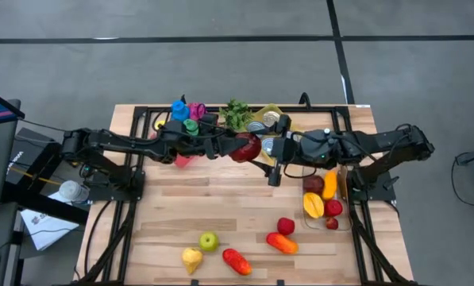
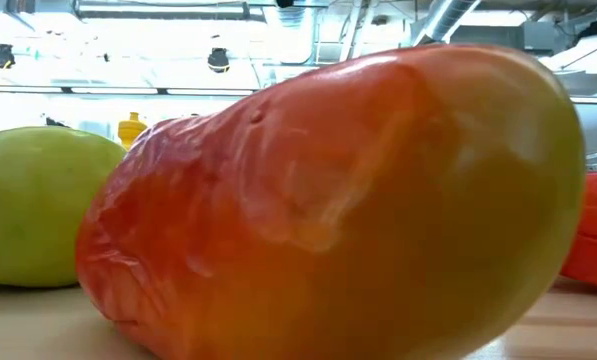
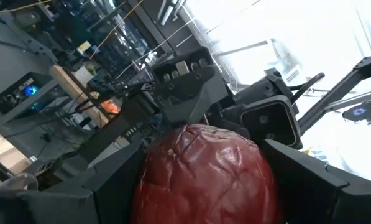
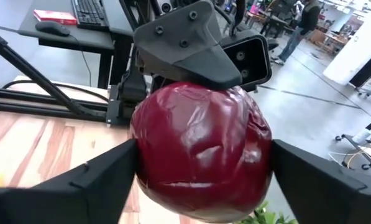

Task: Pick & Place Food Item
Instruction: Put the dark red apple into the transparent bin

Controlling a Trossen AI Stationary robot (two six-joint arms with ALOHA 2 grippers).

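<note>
A dark red, round, wrinkled food item (image 1: 246,148) hangs above the middle of the table's far half, between my two grippers. My left gripper (image 1: 235,146) reaches in from the table's left and is shut on it (image 3: 204,174). My right gripper (image 1: 262,148) comes from the table's right, and its fingers close on the same item (image 4: 201,149). The two grippers face each other with only the item between them. The right wrist view shows a left finger (image 4: 185,43) lying over the item. My left gripper pinches the item between its two fingers, one on each of two opposite sides (image 3: 149,186). The fingers come about level from the table's left. The item is lifted clear of the table. My right gripper has the item's two other opposite sides (image 4: 141,155) between its two fingers (image 4: 98,180), crosswise to the left gripper's hold. The fingers come roughly level from the table's right. The item sits clear of the table.
On the near half of the table lie a green apple (image 1: 209,240), a yellow piece (image 1: 191,258), red-orange pieces (image 1: 237,260) (image 1: 282,242) and a red berry (image 1: 286,226). A tray (image 1: 344,191) with fruit is at the right. Cups (image 1: 185,111), greens (image 1: 237,114) and cans (image 1: 268,121) line the far edge.
</note>
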